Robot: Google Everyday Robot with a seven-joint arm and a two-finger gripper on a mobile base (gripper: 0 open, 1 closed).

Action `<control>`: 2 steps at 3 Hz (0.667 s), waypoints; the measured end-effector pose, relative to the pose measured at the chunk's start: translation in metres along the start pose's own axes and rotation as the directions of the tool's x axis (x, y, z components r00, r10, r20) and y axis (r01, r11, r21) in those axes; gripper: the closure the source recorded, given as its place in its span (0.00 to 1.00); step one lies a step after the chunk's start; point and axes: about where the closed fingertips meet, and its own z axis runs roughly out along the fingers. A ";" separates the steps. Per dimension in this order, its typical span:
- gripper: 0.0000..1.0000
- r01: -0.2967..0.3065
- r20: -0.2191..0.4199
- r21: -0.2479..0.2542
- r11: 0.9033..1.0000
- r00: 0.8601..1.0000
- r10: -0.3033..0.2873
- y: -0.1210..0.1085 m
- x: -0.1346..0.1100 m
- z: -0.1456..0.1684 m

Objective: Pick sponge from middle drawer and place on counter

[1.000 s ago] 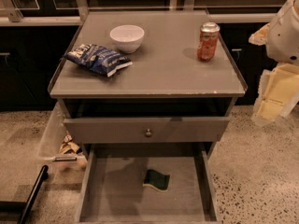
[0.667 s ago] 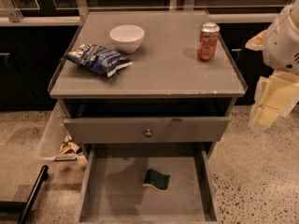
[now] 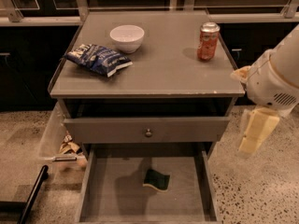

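Note:
The sponge (image 3: 156,180), dark green on top with a pale yellow edge, lies flat on the floor of the open middle drawer (image 3: 112,195), right of its middle. The counter (image 3: 163,69) is the grey top of the cabinet above. My gripper (image 3: 253,133) hangs pale yellow from the white arm at the right, beside the cabinet's right front corner. It is off to the right of the drawer and higher than the sponge, and it holds nothing that I can see.
On the counter stand a white bowl (image 3: 126,37), a crinkled blue snack bag (image 3: 98,58) and a red soda can (image 3: 208,41). A shut drawer front with a round knob (image 3: 148,132) overhangs the open drawer. A clear bin of scraps (image 3: 63,146) and a black bar (image 3: 32,195) are at the left.
The arm and gripper have moved down and to the left, closer to the cabinet's right front corner. The sponge and the counter items have not moved.

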 end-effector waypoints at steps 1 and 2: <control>0.00 -0.005 0.009 -0.041 0.999 1.000 0.005 0.015 0.016 0.037; 0.00 -0.005 0.009 -0.041 0.999 1.000 0.005 0.015 0.016 0.037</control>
